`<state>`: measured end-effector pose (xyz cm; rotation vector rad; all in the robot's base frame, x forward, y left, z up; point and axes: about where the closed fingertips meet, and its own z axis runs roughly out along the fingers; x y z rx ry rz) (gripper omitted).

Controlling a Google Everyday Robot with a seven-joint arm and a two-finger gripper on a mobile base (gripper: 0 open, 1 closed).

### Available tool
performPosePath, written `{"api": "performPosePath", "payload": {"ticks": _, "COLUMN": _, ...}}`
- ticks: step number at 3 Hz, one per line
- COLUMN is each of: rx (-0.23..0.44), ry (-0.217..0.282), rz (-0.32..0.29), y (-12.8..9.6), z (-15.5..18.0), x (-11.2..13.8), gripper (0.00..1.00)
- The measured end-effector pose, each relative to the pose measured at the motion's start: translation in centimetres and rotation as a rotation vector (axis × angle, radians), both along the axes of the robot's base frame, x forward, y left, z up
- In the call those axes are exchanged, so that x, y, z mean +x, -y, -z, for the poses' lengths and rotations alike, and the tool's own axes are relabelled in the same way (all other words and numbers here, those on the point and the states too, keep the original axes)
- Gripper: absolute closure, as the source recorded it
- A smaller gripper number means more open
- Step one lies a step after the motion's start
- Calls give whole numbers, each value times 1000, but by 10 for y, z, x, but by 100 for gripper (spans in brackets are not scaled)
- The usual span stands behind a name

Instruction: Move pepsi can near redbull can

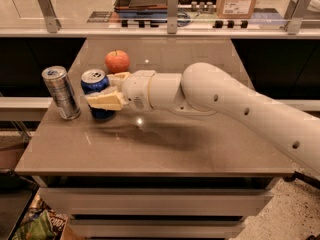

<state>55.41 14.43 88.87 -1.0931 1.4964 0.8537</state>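
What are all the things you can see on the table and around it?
pepsi can: one, dark blue with a silver top, left part of the table, just right of the redbull can.
redbull can: one, silver-grey, near the table's left edge.
apple: one, red-orange, behind the pepsi can.
table: one, grey-brown, middle of the view.
cardboard box: one, brown, on the counter at the back.
arm: one, white, reaching in from the right.
end effector: one, cream, around the pepsi can.
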Motion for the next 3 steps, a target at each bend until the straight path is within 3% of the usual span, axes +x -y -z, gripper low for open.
{"api": "performPosePath", "payload": {"ticks": 3, "rx": -1, "ry": 2, "rz": -11, "y": -6, "z": -1, "x": -3, "gripper": 14}}
